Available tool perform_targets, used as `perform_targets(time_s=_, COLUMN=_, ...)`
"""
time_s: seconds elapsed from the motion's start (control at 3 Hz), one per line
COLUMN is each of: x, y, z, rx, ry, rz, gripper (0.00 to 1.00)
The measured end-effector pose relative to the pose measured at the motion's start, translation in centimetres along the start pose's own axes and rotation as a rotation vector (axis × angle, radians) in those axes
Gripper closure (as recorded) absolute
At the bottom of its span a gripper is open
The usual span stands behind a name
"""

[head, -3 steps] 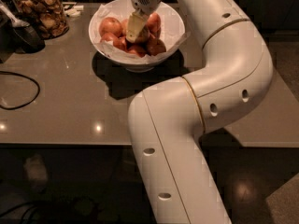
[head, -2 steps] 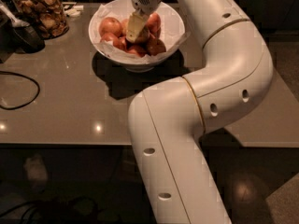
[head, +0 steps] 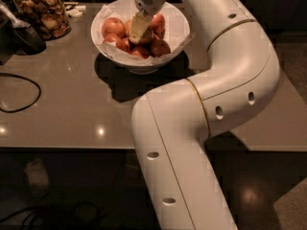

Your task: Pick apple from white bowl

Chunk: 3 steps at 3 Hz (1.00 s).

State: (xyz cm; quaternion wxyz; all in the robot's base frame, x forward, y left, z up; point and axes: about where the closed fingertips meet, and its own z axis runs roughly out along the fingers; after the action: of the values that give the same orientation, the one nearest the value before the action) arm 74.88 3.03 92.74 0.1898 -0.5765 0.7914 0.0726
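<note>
One black cable [head: 13, 96] loops across the grey table [head: 72, 109] at the far left edge. Behind it, toward the back left corner, a dark object [head: 21, 35] sits beside a glass jar of brown snacks [head: 42, 11]; what the dark object is cannot be told.

Further right, near the back edge of the table, stands the white bowl [head: 108, 49], lined with crinkled white paper [head: 178, 25] that pokes past its right rim. It is heaped with apples. A large pinkish-red apple [head: 114, 27] lies at the left of the pile, darker red apples [head: 160, 47] lie along the front and right, and another red one [head: 159, 22] sits at the back right.

The gripper [head: 138, 28] is down inside the bowl, pointing steeply into the middle of the pile, just right of the pinkish-red apple. The apple [head: 147, 36], red, lies in the centre of the bowl right at the gripper's tip and is partly covered by it. The gripper is closed; whether it is holding the apple or simply resting against it cannot be told.

The white arm [head: 230, 56] comes down from the top, bends at the right over the table, and drops past the front edge.
</note>
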Motion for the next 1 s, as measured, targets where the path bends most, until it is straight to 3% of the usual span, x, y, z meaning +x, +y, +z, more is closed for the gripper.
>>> perform_targets(time_s=1.0, x=-0.9, y=-0.3, z=-3.5, rx=0.082, ry=-0.008, rz=0.03, gripper=1.0)
